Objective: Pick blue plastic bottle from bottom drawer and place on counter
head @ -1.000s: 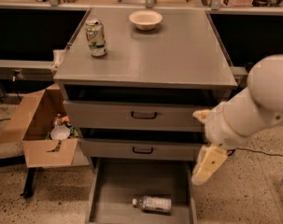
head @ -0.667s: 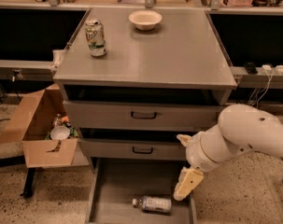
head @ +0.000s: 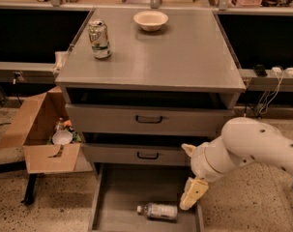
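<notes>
The blue plastic bottle (head: 158,211) lies on its side near the front of the open bottom drawer (head: 118,192), white cap pointing left. My gripper (head: 192,193) hangs from the white arm at the drawer's right edge, just up and right of the bottle and not touching it. The counter (head: 175,57) is the flat grey top of the cabinet above.
A green-and-white soda can (head: 99,39) and a cream bowl (head: 151,20) stand on the counter. Two shallower drawers with black handles (head: 149,119) sit above the bottom drawer. An open cardboard box (head: 42,129) with clutter stands to the left. A wooden bench runs behind.
My arm has swung down and left, bringing the gripper from beside the middle drawers to the bottom drawer's right edge, near the bottle. The bottle has not moved.
</notes>
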Robot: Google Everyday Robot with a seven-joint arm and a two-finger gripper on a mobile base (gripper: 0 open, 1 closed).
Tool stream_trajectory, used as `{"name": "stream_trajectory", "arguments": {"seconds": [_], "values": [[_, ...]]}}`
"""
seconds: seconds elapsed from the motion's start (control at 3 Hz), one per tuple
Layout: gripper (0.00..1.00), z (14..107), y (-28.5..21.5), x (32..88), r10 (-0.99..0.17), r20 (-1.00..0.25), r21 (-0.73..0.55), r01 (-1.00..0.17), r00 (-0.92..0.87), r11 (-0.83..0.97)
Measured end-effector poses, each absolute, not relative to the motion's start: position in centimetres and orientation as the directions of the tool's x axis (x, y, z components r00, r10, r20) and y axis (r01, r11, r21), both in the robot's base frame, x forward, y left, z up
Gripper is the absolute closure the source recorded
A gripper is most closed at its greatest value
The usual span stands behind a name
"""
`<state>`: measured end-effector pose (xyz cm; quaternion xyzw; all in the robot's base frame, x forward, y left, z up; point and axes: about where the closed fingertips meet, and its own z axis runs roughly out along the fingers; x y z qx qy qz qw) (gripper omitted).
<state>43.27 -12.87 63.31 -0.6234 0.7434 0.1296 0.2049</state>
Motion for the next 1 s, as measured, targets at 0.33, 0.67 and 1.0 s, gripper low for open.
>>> {"name": "stream_trajectory", "arguments": {"seconds": [0.33,0.67,1.0], "values": [[0.0,56.4,-14.0,43.2,-0.875,-0.469,-0.076,-0.982,-0.12,0.176],[0.0,49.6,-15.1,43.1,-0.865,-0.486,-0.081,-0.979,-0.123,0.184],[0.0,43.6,-15.7,43.3,-0.841,-0.523,-0.064,-0.978,-0.138,0.2]]}}
